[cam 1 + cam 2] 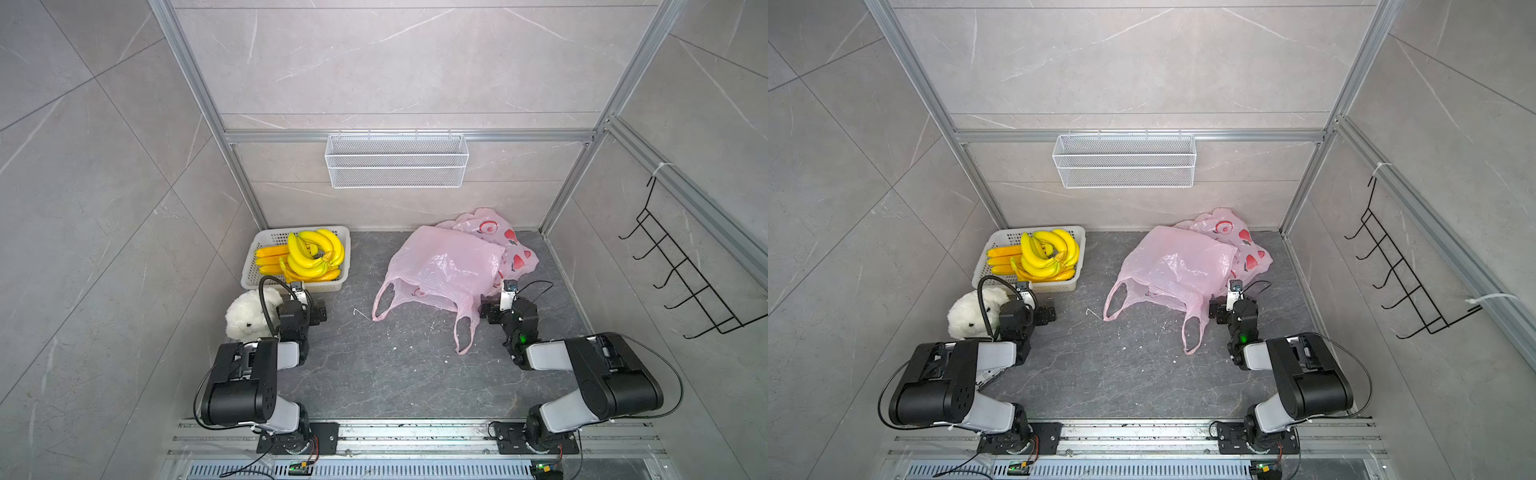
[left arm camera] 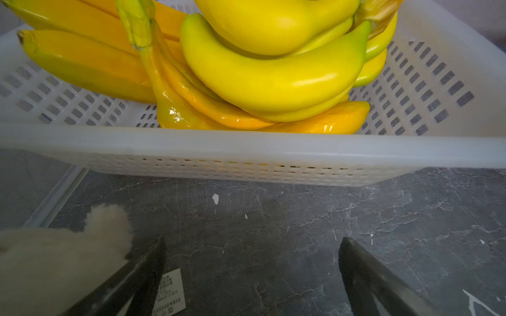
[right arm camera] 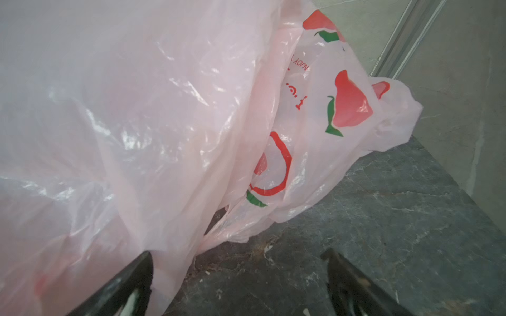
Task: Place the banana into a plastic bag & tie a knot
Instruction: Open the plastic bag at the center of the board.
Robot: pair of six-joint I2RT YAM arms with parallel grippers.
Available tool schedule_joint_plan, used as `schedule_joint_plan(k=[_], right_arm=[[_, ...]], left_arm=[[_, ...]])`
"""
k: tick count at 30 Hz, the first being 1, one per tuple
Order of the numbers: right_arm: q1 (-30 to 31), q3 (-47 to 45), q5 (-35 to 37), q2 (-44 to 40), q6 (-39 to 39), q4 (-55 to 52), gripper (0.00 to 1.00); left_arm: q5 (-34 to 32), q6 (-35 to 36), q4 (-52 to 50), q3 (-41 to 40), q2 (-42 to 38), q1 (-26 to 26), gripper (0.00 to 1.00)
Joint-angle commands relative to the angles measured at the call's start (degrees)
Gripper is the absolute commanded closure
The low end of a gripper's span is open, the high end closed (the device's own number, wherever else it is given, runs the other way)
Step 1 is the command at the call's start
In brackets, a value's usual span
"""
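**Gloss, film and fur**

We see smooth, glossy bananas (image 2: 268,82) with a plastic sheen and a matt white plastic basket (image 2: 246,145). The pink plastic bag (image 3: 137,123) is thin, crinkled, shiny film. The tabletop (image 2: 273,232) looks like matt, veined grey stone, and the plush toy (image 2: 41,268) is fluffy.

The black-and-grey jointed left arm (image 1: 249,374) rises from its base at seven o'clock, elbow folded, forearm reaching toward twelve. Its black two-fingered left gripper (image 2: 253,243) is spread wide, clamped on nothing. The matching right arm (image 1: 598,370), based at five o'clock, mirrors that pose, and its right gripper (image 3: 238,253) is likewise spread wide.
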Motion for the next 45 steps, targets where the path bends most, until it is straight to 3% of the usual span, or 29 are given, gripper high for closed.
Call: schedule_joint_plan(k=[1, 22, 24, 27, 31, 36, 39, 43, 45], right_arm=[[-0.2, 0.9, 0.9, 0.3, 0.7, 1.0, 0.01], [-0.2, 0.1, 0.2, -0.1, 0.2, 2.5, 0.01], [0.0, -2.1, -2.0, -2.5, -0.7, 4.3, 0.01], [0.9, -5.2, -0.9, -8.8, -1.2, 4.7, 0.01], [1.6, -2.9, -0.8, -20.5, 0.6, -11.2, 0.01], [1.7, 6.5, -2.5, -29.1, 7.2, -34.4, 0.01], [1.7, 16.2, -1.8, -29.1, 15.7, -50.6, 0.01], [1.6, 30.2, -2.9, -22.2, 24.9, -69.8, 0.01], [0.7, 35.3, -3.6, -19.1, 29.7, -78.1, 0.0]], left_arm=[[1.0, -0.7, 1.3, 1.5, 0.4, 0.4, 0.0], [1.4, 0.0, 2.4, 0.7, -0.1, 0.4, 0.0], [4.4, 1.5, 0.5, 0.3, -2.9, -0.1, 0.0], [0.3, 0.6, -8.3, 1.1, -10.7, -2.1, 0.0], [-4.0, -0.8, -17.5, 1.6, -22.9, -6.3, 0.0], [-7.6, -14.1, -33.6, 7.4, -32.8, -7.5, 0.0], [-12.9, -28.5, -47.1, 13.3, -35.5, -7.4, 0.0], [-15.2, -40.6, -63.1, 19.7, -36.6, -7.4, 0.0], [-10.2, -38.8, -62.2, 20.6, -36.2, -7.1, 0.0]])
